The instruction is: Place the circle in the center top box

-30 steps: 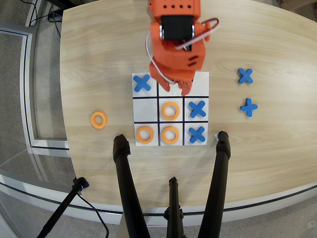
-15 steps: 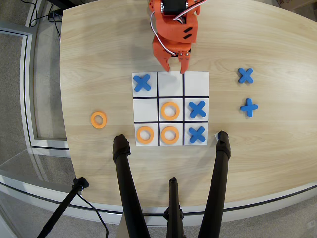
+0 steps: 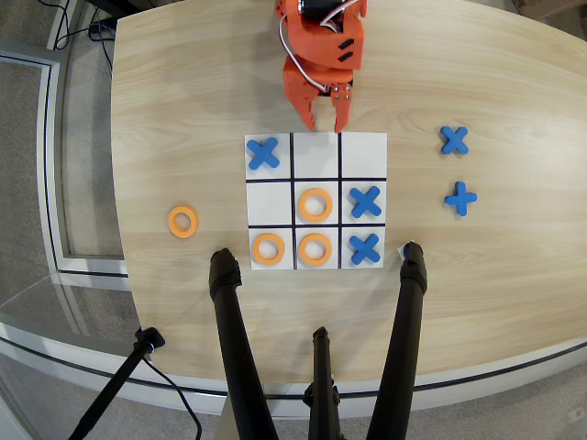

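Observation:
An orange circle [image 3: 304,249] lies flat in the center top box [image 3: 300,233], the middle cell of the board row nearest the black tripod legs [image 3: 237,348]. Two more orange rings lie on the board, one in the central cell [image 3: 304,204] and one in the cell left of the center top box [image 3: 257,249]. Another ring [image 3: 172,221] rests on the bare wood left of the board. My orange gripper [image 3: 326,122] hovers just beyond the board's far edge, open, with nothing between its fingers.
Blue crosses occupy three cells: far left [image 3: 263,153], middle right [image 3: 365,202] and near right [image 3: 365,248]. Two more crosses [image 3: 454,139] [image 3: 460,198] lie on the wooden table [image 3: 183,110] to the right. Tripod legs overhang the near table edge.
The arm has pulled back from over the board's far row toward the top of the view. Rings and crosses have not moved.

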### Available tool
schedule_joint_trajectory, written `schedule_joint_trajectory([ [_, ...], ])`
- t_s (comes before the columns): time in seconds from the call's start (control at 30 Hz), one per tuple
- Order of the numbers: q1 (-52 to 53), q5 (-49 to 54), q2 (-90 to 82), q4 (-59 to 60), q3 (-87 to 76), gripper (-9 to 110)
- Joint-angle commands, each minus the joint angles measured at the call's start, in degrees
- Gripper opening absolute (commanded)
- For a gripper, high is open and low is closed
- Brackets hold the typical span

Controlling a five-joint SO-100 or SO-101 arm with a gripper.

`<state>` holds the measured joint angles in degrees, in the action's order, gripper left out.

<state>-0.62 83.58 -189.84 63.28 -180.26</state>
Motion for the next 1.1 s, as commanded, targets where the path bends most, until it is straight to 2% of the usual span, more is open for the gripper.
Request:
schedule_joint_trajectory([
  [0.0, -1.32, 0.44, -2.46, 5.71, -3.16, 12],
  [0.13, -1.49, 0.44, -2.46, 8.88, -3.16, 0],
  [0.67, 0.97, 0.70, -2.46, 11.43, -3.25, 0],
  [0.8, 8.96, 0.44, -2.46, 11.25, -3.25, 0],
  [1.07, 35.95, 0.26, -4.04, 11.43, -3.25, 0],
])
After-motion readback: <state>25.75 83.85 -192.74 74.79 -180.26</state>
